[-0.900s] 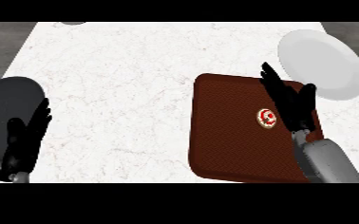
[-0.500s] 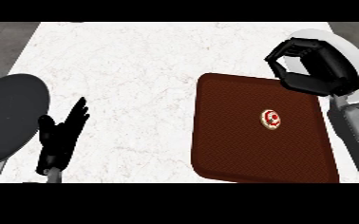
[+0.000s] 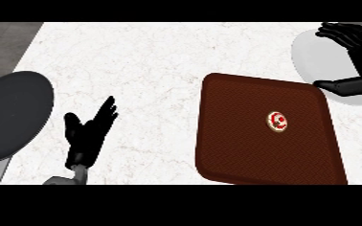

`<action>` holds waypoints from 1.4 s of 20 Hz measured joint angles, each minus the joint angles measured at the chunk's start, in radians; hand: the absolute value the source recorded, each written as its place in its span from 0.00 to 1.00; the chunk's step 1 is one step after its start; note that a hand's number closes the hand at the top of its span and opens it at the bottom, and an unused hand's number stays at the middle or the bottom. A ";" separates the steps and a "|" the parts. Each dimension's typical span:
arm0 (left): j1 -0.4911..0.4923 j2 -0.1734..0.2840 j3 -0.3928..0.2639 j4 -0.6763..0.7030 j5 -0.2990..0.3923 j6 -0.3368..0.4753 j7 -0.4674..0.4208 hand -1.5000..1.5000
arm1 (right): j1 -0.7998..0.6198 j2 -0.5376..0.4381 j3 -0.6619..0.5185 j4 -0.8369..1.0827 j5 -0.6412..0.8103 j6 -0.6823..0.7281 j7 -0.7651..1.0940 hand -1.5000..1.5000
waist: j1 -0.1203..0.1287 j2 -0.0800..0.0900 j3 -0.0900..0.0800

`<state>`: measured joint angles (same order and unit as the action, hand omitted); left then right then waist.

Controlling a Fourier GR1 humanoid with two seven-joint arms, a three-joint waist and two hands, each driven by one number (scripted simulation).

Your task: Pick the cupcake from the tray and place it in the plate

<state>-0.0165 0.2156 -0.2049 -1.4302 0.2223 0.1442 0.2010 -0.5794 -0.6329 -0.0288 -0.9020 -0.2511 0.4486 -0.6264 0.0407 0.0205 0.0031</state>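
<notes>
The cupcake, small with a red and white top, sits on the right half of the brown tray. A white plate lies beyond the tray's far right corner, cut by the view's right edge. My right hand hangs over that plate, open, with fingers and thumb spread wide and nothing in it; its palm is out of view. It is well clear of the cupcake. My left hand is open over the counter at the lower left, far from the tray.
A dark grey round dish lies at the left edge, beside my left hand. White marble counter stretches between it and the tray. The counter's left edge shows at the upper left.
My right hand has left the spot above the cupcake and moved up and right over the plate, empty. The cupcake stayed on the tray. My left hand shifted right from the dark dish.
</notes>
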 measured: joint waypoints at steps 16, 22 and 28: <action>0.015 -0.023 0.015 0.036 -0.007 -0.012 -0.031 0.50 | -0.089 -0.208 0.307 -0.004 0.447 -0.011 -0.091 0.00 | -0.021 -0.016 -0.003; 0.022 -0.024 0.030 0.010 -0.014 -0.014 -0.003 0.50 | -0.016 -0.163 0.350 -0.107 0.545 -0.045 -0.066 0.00 | -0.035 -0.021 -0.003; 0.031 -0.038 0.037 0.004 -0.033 -0.018 -0.002 0.50 | 0.041 -0.103 0.350 -0.190 0.640 -0.060 0.014 0.00 | -0.038 -0.021 -0.003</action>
<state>0.0144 0.1779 -0.1676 -1.4265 0.1892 0.1264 0.1985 -0.5384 -0.7363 0.3214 -1.0918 0.3892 0.3889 -0.6121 0.0023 -0.0008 -0.0003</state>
